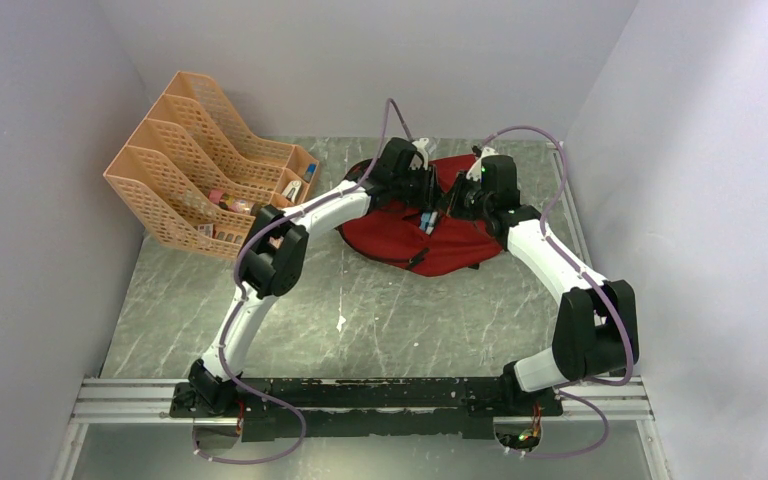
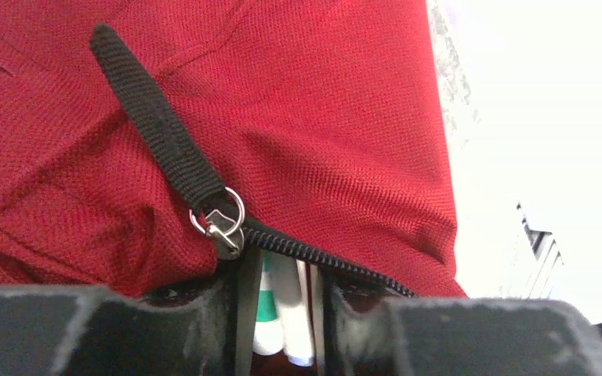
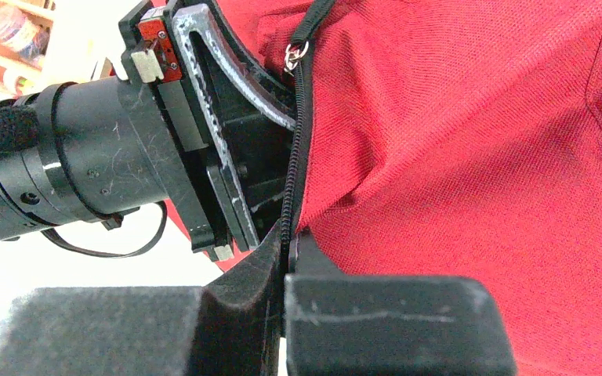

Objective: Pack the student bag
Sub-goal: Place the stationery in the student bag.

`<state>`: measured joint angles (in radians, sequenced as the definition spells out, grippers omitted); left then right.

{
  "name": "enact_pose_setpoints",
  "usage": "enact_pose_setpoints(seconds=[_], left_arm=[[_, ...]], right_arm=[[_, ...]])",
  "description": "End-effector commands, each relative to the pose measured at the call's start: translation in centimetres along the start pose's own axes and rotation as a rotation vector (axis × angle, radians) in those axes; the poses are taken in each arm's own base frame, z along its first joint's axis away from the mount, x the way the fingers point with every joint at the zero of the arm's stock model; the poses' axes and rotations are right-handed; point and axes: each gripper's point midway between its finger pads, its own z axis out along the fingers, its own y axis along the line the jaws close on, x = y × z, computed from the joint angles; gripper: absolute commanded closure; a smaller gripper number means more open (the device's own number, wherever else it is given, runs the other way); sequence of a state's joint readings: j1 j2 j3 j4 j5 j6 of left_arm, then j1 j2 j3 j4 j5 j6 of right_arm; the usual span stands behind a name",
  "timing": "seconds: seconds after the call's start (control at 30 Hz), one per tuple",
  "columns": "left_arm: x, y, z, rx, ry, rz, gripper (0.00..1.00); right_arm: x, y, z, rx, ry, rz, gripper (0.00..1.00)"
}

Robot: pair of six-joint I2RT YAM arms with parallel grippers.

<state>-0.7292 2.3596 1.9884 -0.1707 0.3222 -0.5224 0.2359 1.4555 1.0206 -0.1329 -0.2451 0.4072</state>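
The student bag (image 2: 337, 117) is matt dark-red woven cloth with a coarse grain. Just ahead of the left pincer (image 2: 282, 329) lies a black ribbed webbing pull (image 2: 157, 125) on a shiny metal ring (image 2: 218, 213); the zipper coil (image 2: 321, 262) looks dull black plastic. Between its scuffed matt black fingers (image 2: 86, 329) sit glossy plastic pens (image 2: 298, 321).

an orange plastic lattice file rack (image 1: 195, 165) with several slanted compartments is being kept at the far left corner of the grey marbled table (image 1: 360, 310). small items (image 1: 230, 205), too small to be named, are being held in its lower compartments. the table is being enclosed by plain pale walls (image 1: 40, 150), and its near edge is being bordered by a metal rail (image 1: 120, 400).
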Motion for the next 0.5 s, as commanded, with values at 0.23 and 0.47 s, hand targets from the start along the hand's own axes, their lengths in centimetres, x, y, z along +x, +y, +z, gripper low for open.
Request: enact_pose_setpoints(seconds=[0.23,0.47], left_arm=[[-2.5,-1.4,-1.8,0.052,-0.064,0.013,0.56],[-3.9,-1.2,-5.6,0.028,-0.1,0.041,0.58]], right_arm=[[-0.5,1.7,-0.8,-0.051,-0.011,-0.005,1.0],[-0.6,1.4,-0.8,-0.036,-0.018,-0.002,1.0]])
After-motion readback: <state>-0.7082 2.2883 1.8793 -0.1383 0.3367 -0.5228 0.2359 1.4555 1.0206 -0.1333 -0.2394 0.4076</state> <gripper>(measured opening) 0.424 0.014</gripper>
